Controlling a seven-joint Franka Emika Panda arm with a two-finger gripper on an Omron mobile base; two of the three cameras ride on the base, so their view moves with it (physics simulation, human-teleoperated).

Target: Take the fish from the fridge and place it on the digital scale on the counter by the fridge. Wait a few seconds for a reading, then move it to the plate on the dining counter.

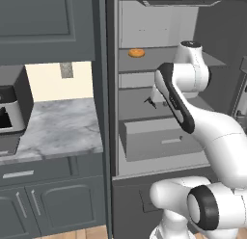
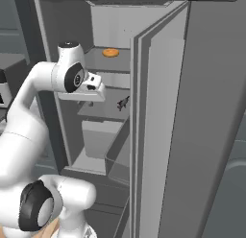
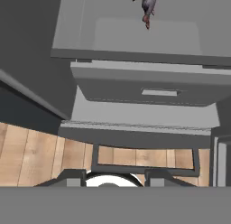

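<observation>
The fridge [image 1: 112, 112] stands open, and the small dark fish [image 1: 149, 102] lies on its middle shelf, above the wide grey drawer [image 1: 159, 139]. From the right base the fish [image 2: 123, 103] shows a little beyond my hand. My gripper [image 2: 85, 103] hangs inside the fridge over the shelf's front, apart from the fish. In the hand view the fish [image 3: 148, 4] sits at the top and the drawer [image 3: 149, 87] is below it. The gripper [image 3: 115, 177] is open with nothing between its tips. A flat dark slab [image 1: 7, 144] on the counter [image 1: 58, 129] looks like the digital scale. The plate and dining counter are out of view.
An orange round item [image 1: 136, 53] lies on the upper shelf. The fridge door [image 2: 192, 112] stands open close on the right, with a door bin [image 2: 120, 158] low down. A coffee machine [image 1: 12, 105] stands at the counter's left end. Wooden floor [image 3: 31, 155] lies below.
</observation>
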